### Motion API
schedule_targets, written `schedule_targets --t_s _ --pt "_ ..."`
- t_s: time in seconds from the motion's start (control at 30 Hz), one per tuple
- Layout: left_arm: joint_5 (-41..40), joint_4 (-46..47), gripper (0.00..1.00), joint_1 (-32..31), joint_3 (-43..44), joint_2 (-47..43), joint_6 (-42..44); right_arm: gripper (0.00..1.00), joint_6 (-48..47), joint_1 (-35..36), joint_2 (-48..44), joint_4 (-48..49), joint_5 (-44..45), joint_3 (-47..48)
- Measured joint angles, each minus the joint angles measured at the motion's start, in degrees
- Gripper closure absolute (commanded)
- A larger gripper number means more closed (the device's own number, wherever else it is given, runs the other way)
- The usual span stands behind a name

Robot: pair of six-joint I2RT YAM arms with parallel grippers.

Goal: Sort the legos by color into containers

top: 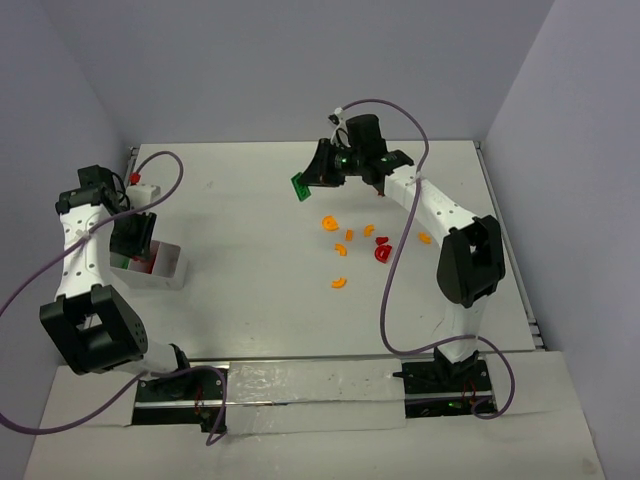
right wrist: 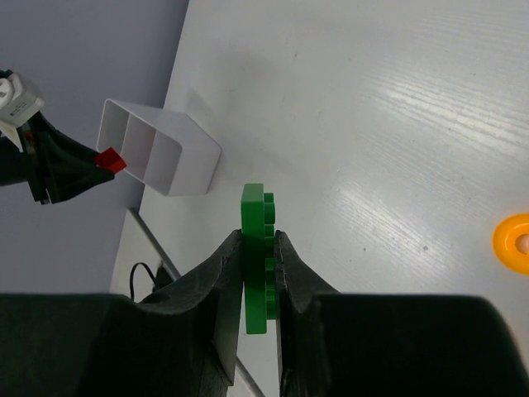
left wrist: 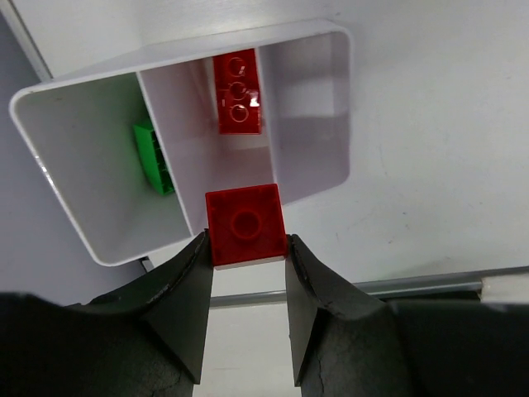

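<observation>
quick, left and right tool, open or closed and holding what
left tool: closed, holding a square red lego
right tool: closed, holding a green lego edge-on

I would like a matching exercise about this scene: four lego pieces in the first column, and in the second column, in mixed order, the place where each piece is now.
Pieces
1. square red brick
2. thin green brick
3. long red brick
4. orange half-ring nearest the arm bases

Places
A. lying on the table
B. between the fingers of the right gripper
C. inside a compartment of the white tray
D. between the fingers of the left gripper

Pairs: 1-D, 2-B, 3-C, 4-A.
</observation>
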Motion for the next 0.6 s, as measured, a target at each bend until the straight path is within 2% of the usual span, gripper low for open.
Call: schedule_targets --t_s 0.2,0.4,0.43,0.47,0.6 --pt "-2.6 2.0 0.67 0.3 0.0 0.9 -0.4 1.0 0.1 0.0 0.5 0.0 -1.6 0.5" --pt "-3.7 3.3 0.41 0.3 0.5 1.2 -0.4 1.0 0.2 0.0 1.2 0.0 -2.7 1.2" --pt "-3.7 3.5 0.4 0.3 0.5 1.3 -0.4 1.0 0.2 0.0 1.3 0.0 -2.8 1.2" --pt "-3.7 3.6 0.32 0.3 0.5 1.3 -0.5 1.0 0.2 0.0 1.3 0.0 -2.8 1.2" --pt "-3.8 3.7 0.26 0.3 0.7 1.4 -0.3 1.0 0.0 0.3 1.3 -0.1 -2.7 1.6"
